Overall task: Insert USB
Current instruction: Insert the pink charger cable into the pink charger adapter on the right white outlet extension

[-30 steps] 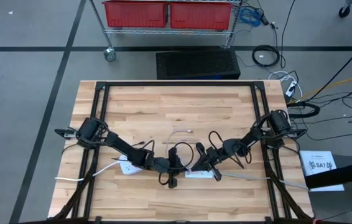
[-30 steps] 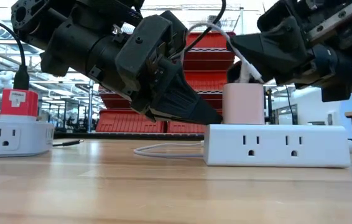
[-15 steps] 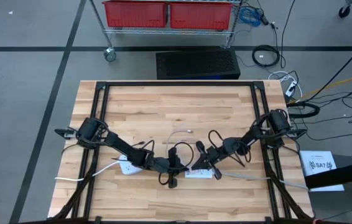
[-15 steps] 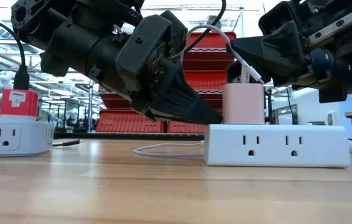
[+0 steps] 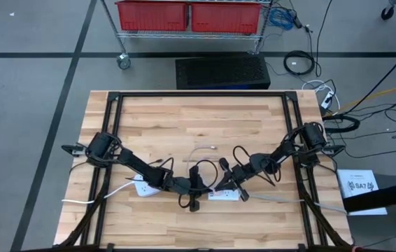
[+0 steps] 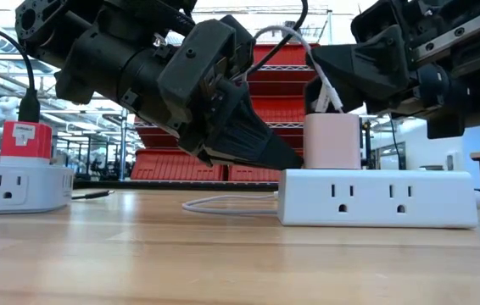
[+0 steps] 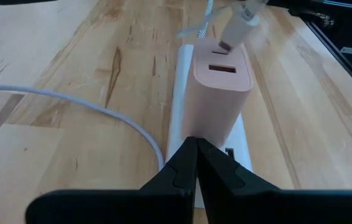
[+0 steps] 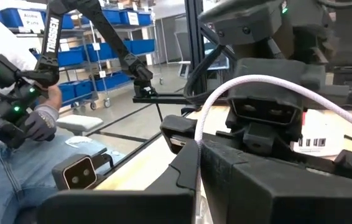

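I see the wooden tabletop [image 5: 198, 119] as my landmark. Beyond its far edge sits a black case [image 5: 222, 72], then a wire cart with two red bins [image 5: 188, 15]. Right of the tabletop, cables [image 5: 387, 112] sprawl over the floor beside a white sheet [image 5: 361, 185].
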You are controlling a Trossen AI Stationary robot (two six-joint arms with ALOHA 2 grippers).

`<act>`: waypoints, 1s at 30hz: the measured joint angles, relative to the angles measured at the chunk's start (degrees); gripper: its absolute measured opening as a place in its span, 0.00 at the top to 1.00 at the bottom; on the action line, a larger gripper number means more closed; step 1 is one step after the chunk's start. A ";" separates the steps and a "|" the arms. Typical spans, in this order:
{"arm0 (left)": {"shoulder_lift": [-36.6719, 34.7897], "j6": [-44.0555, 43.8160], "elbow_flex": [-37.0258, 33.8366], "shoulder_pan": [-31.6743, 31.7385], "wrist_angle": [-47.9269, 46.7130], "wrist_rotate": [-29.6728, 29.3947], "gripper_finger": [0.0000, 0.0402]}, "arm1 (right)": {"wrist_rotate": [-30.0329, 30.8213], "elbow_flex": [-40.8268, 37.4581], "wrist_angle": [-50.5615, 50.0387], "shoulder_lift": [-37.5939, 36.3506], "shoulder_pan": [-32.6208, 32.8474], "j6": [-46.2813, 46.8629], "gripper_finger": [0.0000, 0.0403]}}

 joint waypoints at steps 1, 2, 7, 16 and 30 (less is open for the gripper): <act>0.00 -0.36 0.00 0.00 0.00 0.00 0.95 | -0.08 0.18 -0.50 0.00 0.00 -0.19 1.00; 0.00 -0.63 0.00 0.00 0.00 0.00 0.95 | -0.12 0.39 -0.92 0.00 0.00 -0.28 1.00; 0.00 -0.75 0.00 0.00 0.00 0.00 0.95 | -0.17 0.63 -1.99 0.00 0.00 -0.82 1.00; 0.00 -0.75 0.00 0.00 0.00 0.02 0.95 | -0.17 0.63 -1.05 0.00 0.00 -1.54 1.00; 0.00 -0.75 0.00 0.00 0.00 0.07 0.95 | -0.03 0.71 -1.59 0.00 0.00 -2.18 1.00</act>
